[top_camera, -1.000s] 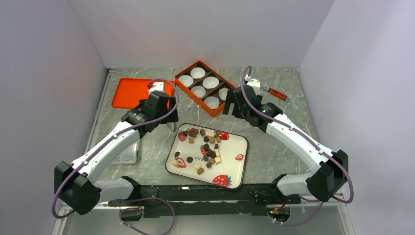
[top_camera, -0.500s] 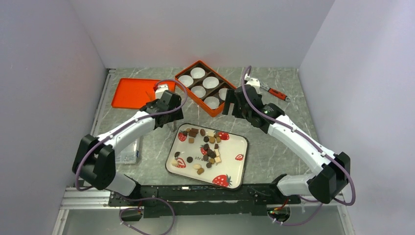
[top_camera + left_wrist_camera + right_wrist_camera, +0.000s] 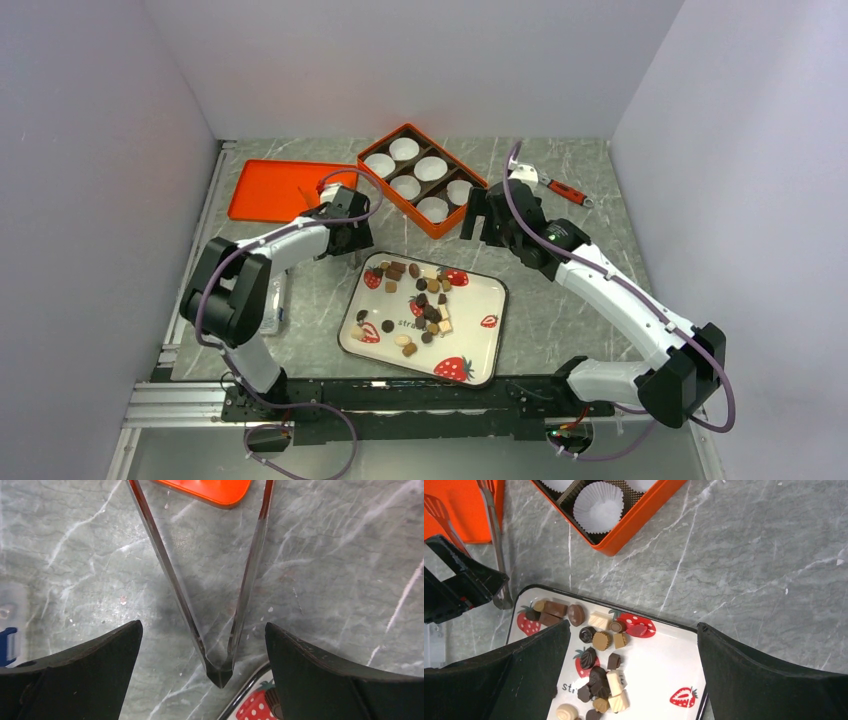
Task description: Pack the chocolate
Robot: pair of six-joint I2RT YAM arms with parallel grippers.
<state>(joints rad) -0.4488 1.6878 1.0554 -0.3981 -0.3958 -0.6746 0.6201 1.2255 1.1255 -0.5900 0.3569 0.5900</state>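
The chocolate (image 3: 425,300) is a scatter of dark, light brown and cream pieces on a white strawberry-print tray (image 3: 480,300). It also shows in the right wrist view (image 3: 600,641). My left gripper (image 3: 345,235) is open just off the tray's far left corner. Its fingers straddle the hinge end of metal tongs (image 3: 219,672) lying on the table, without touching them. My right gripper (image 3: 482,215) is open and empty above the tray's far edge (image 3: 634,630). The orange box (image 3: 385,188) with white paper cups stands behind the tray.
An orange lid (image 3: 270,190) lies at the back left. A red-handled tool (image 3: 562,188) lies at the back right. A clear plastic item (image 3: 265,310) sits left of the tray. Grey walls close in the left, back and right sides.
My left gripper has moved down to the tongs at the tray's corner, with its arm folding back. My right gripper has shifted slightly right.
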